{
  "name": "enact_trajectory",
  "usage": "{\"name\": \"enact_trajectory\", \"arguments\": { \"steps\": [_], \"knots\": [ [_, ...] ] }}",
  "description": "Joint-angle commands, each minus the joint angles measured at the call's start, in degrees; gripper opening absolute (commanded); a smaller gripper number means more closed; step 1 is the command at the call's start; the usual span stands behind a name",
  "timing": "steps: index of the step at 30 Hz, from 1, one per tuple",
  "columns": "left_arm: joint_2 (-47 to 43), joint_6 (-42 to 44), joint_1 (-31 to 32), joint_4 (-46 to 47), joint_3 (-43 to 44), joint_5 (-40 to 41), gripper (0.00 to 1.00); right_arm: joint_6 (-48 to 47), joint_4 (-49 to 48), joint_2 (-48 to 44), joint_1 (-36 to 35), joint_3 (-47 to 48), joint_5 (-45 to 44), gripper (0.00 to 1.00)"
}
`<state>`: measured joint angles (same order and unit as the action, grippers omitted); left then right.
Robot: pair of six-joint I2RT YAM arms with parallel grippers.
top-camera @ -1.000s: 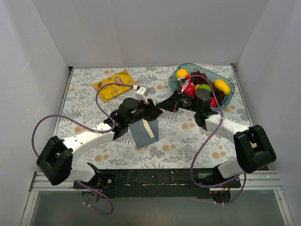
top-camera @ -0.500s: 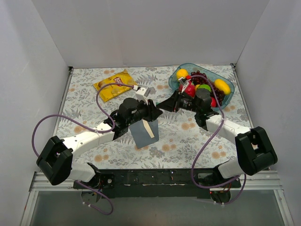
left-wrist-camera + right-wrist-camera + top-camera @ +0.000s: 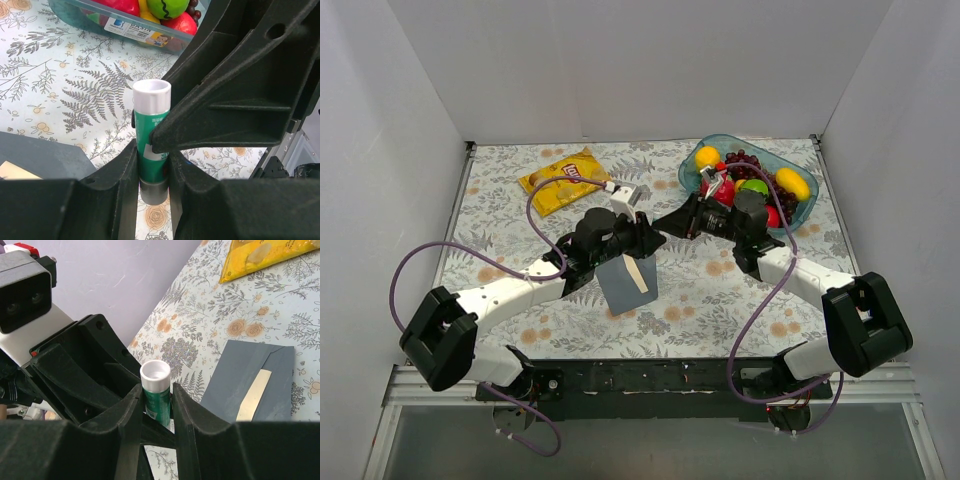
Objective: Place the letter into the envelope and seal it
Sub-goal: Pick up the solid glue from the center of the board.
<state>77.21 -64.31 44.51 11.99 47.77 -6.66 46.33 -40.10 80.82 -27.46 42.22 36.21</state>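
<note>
Both grippers are on the same thing right now. My left gripper (image 3: 152, 172) is clamped around the dark lower end of the one glue stick (image 3: 151, 127). My right gripper (image 3: 157, 407) is part open around its green middle from the opposite side, so the two sets of black plastic fingers interlock around it. The stick is a short round tube with a green label, and the white ring-shaped end sticks out past the fingers in both wrist views. I can't really pick it out from the top camera because the grippers bury it.

Count on the table is one envelope, one letter, one crisp bag and one fruit basin.

The envelope (image 3: 623, 287) lies flat on the near side of the glue stick, partly under the left gripper. It's matte slate grey-blue paper, a rectangle sitting slightly skewed. The letter (image 3: 641, 276) shows only as one narrow cream strip along the side of the envelope that faces my right arm. The strip's long axis runs roughly near-to-far in the top view, and the rest of the sheet is tucked out of sight. I can't tell whether the flap is folded shut.

Beyond the glue stick and to the left is the glossy yellow crisp bag (image 3: 563, 180), lying flat at an angle. Beyond it to the right is the clear teal plastic basin (image 3: 80, 11), an oval tub holding yellow, red and green fruit and dark grapes. Under everything is a floral-print tablecloth (image 3: 720, 300).
</note>
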Motion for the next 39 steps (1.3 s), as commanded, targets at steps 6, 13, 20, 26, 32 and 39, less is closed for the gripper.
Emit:
{"name": "enact_trajectory", "arguments": {
  "steps": [6, 13, 20, 26, 32, 39],
  "knots": [
    [0.1, 0.5, 2.1, 0.7, 3.3, -1.2, 0.0, -3.0, 3.7, -0.5, -2.2, 1.0, -4.2, 0.36],
    [-0.4, 0.3, 2.9, 0.0, 3.3, 0.8, 0.24, -7.1, 8.2, -4.5, -2.5, -1.7, -2.7, 0.01],
    [-1.1, -0.5, 2.9, 0.1, 1.6, 1.1, 0.71, -10.1, 11.3, -10.9, -2.5, -5.7, -3.9, 0.01],
    [0.1, -1.3, 2.9, -0.1, 1.7, -0.2, 0.71, -8.8, 10.9, -12.0, -2.5, -6.4, -5.4, 0.01],
    [0.3, -1.7, 3.3, -0.2, 1.0, -0.4, 0.71, -8.4, 10.9, -13.1, -2.5, -6.6, -6.1, 0.01],
    [-0.2, -1.5, 3.5, -0.5, 0.8, -0.5, 0.73, -7.8, 10.8, -13.8, -2.5, -7.0, -6.5, 0.01]
  ]
}}
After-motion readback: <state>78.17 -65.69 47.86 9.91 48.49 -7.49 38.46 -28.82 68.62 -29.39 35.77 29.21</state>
